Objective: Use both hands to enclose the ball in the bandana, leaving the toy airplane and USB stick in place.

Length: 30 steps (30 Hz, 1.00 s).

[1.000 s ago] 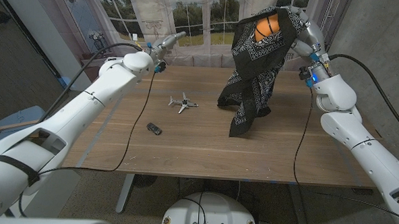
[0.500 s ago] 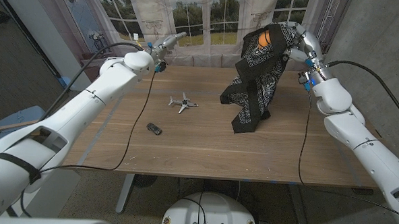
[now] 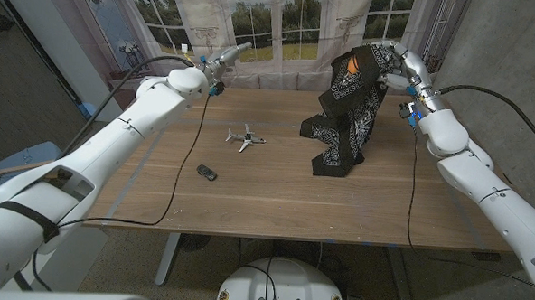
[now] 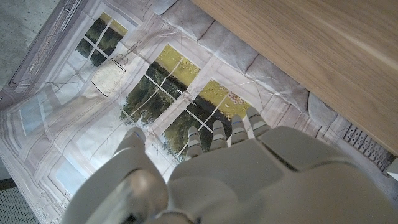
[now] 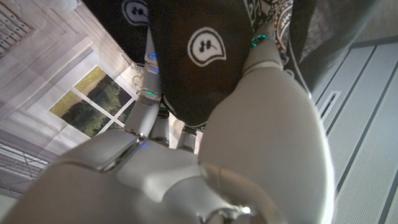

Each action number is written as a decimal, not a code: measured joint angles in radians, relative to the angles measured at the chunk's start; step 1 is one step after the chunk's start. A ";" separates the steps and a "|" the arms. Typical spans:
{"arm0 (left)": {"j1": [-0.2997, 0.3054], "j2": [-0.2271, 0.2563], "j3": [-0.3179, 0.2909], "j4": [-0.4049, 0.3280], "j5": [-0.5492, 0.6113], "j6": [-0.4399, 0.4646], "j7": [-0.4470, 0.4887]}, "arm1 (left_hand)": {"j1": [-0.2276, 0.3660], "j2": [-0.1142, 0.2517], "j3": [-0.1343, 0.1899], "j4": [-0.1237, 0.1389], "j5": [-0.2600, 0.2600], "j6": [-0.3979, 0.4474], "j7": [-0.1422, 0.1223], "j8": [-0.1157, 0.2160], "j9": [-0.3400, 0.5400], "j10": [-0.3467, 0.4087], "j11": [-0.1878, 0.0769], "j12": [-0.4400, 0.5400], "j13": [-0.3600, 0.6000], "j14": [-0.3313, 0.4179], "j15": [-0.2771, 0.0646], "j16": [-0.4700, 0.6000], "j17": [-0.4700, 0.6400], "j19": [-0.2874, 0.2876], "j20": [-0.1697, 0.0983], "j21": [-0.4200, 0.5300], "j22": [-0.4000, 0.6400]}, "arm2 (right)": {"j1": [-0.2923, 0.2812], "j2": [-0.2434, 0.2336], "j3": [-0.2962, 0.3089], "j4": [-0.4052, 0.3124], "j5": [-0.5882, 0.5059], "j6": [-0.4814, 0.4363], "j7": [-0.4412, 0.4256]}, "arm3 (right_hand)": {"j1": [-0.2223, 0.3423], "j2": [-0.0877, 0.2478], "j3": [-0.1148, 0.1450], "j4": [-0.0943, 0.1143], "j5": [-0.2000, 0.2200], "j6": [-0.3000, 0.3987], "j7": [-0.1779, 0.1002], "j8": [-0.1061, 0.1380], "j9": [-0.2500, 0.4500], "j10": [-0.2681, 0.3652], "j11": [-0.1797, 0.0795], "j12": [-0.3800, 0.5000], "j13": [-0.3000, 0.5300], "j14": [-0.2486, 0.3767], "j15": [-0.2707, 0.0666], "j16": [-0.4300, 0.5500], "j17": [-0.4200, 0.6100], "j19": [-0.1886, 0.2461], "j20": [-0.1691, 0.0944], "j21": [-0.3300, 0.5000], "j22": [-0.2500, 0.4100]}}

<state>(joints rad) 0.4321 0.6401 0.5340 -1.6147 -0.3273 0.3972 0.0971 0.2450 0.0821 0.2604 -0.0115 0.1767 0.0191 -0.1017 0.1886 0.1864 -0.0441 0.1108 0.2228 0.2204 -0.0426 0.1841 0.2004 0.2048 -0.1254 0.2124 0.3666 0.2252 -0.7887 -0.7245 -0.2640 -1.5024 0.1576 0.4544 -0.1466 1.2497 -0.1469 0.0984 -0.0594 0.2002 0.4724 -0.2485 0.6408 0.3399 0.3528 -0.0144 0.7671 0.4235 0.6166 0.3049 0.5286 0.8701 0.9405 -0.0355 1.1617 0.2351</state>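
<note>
My right hand (image 3: 403,65) is raised over the table's far right corner and grips the black paisley bandana (image 3: 346,117). The orange ball (image 3: 355,62) peeks out of the cloth right beside the hand. The bandana's loose end hangs down and crumples on the table. In the right wrist view the black cloth (image 5: 199,50) drapes over my fingers (image 5: 149,106). The toy airplane (image 3: 245,137) and the dark USB stick (image 3: 207,172) lie left of centre, apart from the cloth. My left hand (image 3: 225,56) hovers at the far left edge, fingers stretched out, holding nothing; its fingers point toward the backdrop.
A printed window backdrop (image 3: 255,23) hangs behind the wooden table (image 3: 247,203). Black cables (image 3: 191,138) trail from both arms across the table's sides. A grey wall (image 3: 516,43) stands close on the right.
My right hand has carried the bandana and ball to the right and slightly down; the hanging cloth has followed and bunched more on the table. The left arm has stayed put.
</note>
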 measured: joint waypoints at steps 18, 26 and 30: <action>-0.001 -0.006 -0.005 0.039 -0.032 -0.074 -0.068 | 0.000 0.000 0.000 0.000 0.000 0.000 0.000 0.000 0.000 0.000 0.000 0.000 0.000 0.000 0.000 0.000 0.000 0.000 0.000 0.000 0.000 | -0.038 -0.053 -0.034 -0.018 -0.103 -0.198 -0.086 | 0.001 -0.001 0.000 0.000 0.008 0.032 -0.007 0.002 -0.016 0.000 0.000 0.000 0.000 0.008 -0.003 -0.027 0.003 -0.014 0.014 0.016 -0.018; -0.002 -0.007 -0.012 0.058 -0.056 -0.106 -0.105 | -0.004 -0.004 0.000 0.000 0.000 0.000 0.000 0.000 0.000 0.000 0.000 0.000 0.000 0.000 0.000 0.000 0.000 0.000 0.000 0.000 0.000 | -0.044 -0.088 -0.076 -0.054 -0.185 -0.324 -0.113 | 0.006 -0.006 0.000 0.000 0.008 0.034 -0.009 0.007 -0.022 0.000 0.000 0.000 0.000 0.011 -0.003 -0.035 0.003 -0.018 0.018 0.016 -0.026; 0.002 -0.003 -0.017 0.061 -0.068 -0.120 -0.121 | -0.009 0.001 0.000 0.000 0.000 0.000 0.000 0.000 0.000 0.000 0.000 0.000 0.000 0.000 0.000 0.000 0.000 0.000 0.000 0.000 0.000 | -0.041 -0.106 -0.104 -0.076 -0.227 -0.380 -0.116 | 0.012 -0.012 0.000 0.000 0.008 0.034 -0.009 0.007 -0.025 0.000 0.000 0.000 0.000 0.011 -0.003 -0.041 0.003 -0.018 0.018 0.016 -0.031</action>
<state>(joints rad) 0.4336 0.6373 0.5165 -1.5538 -0.3954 0.2767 -0.0239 0.2357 0.0834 0.2602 -0.0112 0.1767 0.0192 -0.1016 0.1886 0.1864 -0.0440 0.1107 0.2228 0.2204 -0.0426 0.1841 0.2004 0.2049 -0.1254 0.2124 0.3666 0.2252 -0.8296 -0.8308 -0.3680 -1.5787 -0.0692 0.0747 -0.2628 1.2615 -0.1587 0.0984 -0.0594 0.2079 0.5068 -0.2574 0.6483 0.3152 0.3528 -0.0144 0.7675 0.4236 0.6276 0.3016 0.4875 0.8732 0.9225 -0.0175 1.1774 0.2043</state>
